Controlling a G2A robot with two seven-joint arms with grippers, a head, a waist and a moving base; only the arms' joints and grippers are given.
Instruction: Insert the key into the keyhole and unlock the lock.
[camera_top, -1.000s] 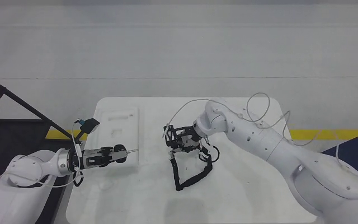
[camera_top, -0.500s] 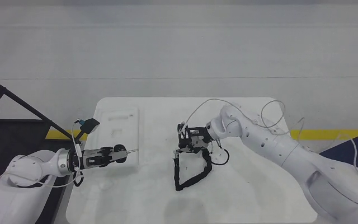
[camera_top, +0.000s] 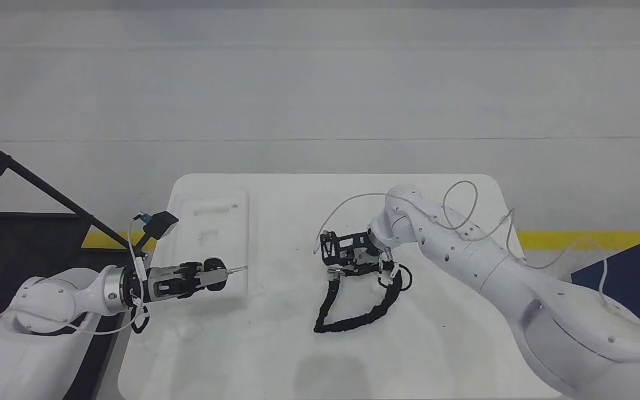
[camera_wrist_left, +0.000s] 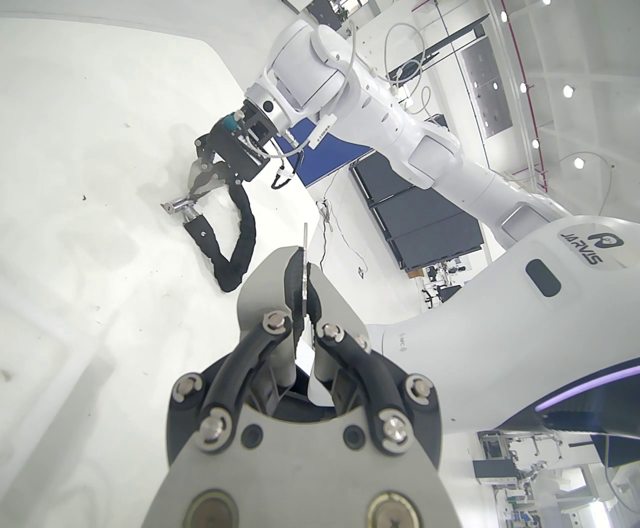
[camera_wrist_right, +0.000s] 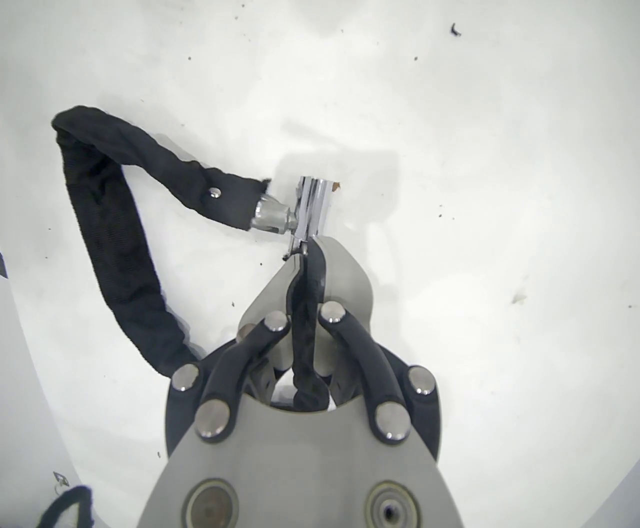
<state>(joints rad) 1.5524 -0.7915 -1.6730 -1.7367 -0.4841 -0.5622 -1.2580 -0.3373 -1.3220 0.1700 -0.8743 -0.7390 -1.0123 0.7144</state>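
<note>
Tray (camera_top: 214, 212): white, flat, on table (camera_top: 450, 340), L side. L gripper (camera_top: 228, 271): clamped on key (camera_wrist_left: 304, 260), a thin metal blade pointed R, at tray's edge. Lock (camera_top: 352, 318): black-sleeved chain w/ chrome head (camera_wrist_right: 312, 207), mid-table, well apart from key. R gripper (camera_wrist_right: 305, 255): pinched shut at chrome head.

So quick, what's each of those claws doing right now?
Left gripper: closed, holding the key.
Right gripper: closed on the chrome cylinder of the chain lock.
</note>
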